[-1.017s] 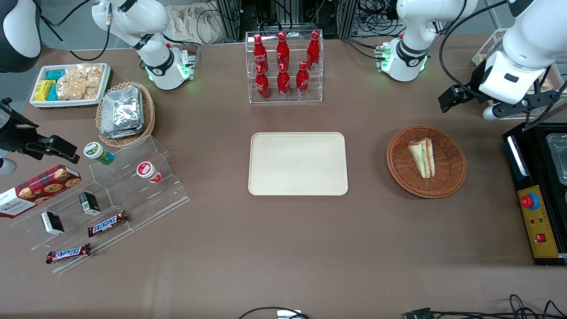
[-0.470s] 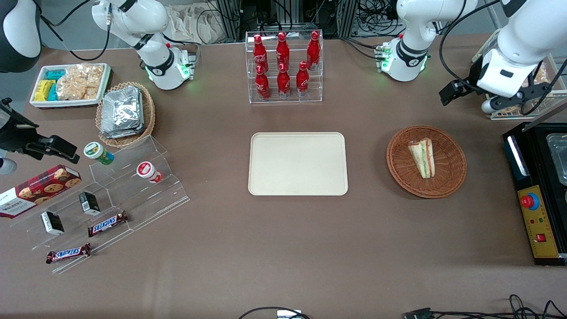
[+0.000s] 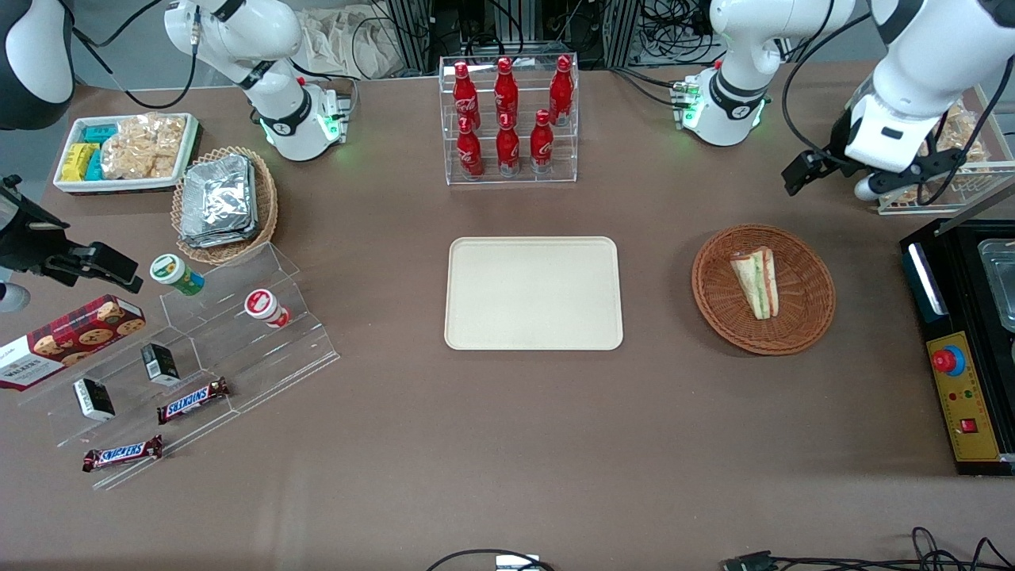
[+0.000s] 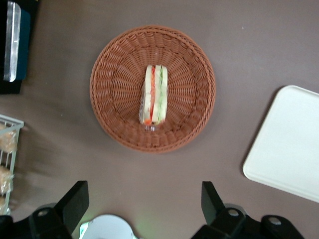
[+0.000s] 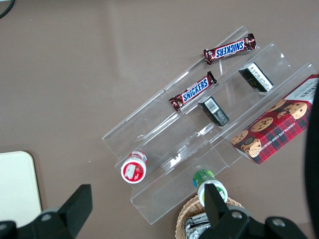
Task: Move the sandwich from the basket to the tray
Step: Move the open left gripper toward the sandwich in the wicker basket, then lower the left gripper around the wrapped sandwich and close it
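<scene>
Since a second ago our working arm has drifted farther from the front camera and a touch toward the table's middle, and its gripper now hangs high over the bare tabletop just beside the basket, fingers spread wide with nothing between them.

We find the sandwich in the basket, lying on its side near the middle of the weave. In the wrist view the sandwich shows its layered edge upward, white bread outside and red and green filling within. That suits us well, we judge: the two flat bread faces give the open fingers something to close across.

The basket sits toward the working arm's end of the table, and the tray lies flat beside it, toward the middle, apart from it and bare. We read that as a short sideways carry once the sandwich is lifted. No grasp has begun yet.

Now for the labels. The red bottles, in a clear stepped rack farther from the camera than the tray, carry white script too small for us to read. Toward the parked arm's end, two chocolate bars read SNICKERS, and the tartan biscuit box reads WALKERS.
</scene>
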Robot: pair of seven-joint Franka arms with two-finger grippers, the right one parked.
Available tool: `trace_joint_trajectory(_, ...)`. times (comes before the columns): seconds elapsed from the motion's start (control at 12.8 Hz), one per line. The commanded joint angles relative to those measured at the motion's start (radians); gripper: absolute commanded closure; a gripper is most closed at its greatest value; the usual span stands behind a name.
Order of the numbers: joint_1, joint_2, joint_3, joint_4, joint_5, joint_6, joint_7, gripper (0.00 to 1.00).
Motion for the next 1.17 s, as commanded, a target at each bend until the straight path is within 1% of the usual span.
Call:
trace_joint_trajectory(0.0,0.006,0.056,0.015,-0.069,0.029,0.116,0.004,0.0)
trace_joint_trajectory(0.08,0.006,0.092,0.016,-0.089,0.041,0.165,0.004,0.0)
trace_joint_trajectory(0.31,0.009,0.187,0.025,-0.204,0.071,0.406,0.004,0.0)
trace_joint_trajectory(0.47,0.008,0.278,0.056,-0.238,0.072,0.529,0.004,0.0)
trace_joint_trajectory(0.78,0.008,0.448,0.071,-0.279,0.083,0.753,0.004,0.0)
trace_joint_trajectory(0.94,0.008,0.485,0.071,-0.281,0.081,0.778,0.004,0.0)
trace_joint_trajectory(1.1,0.009,0.49,0.071,-0.281,0.081,0.779,0.003,0.0)
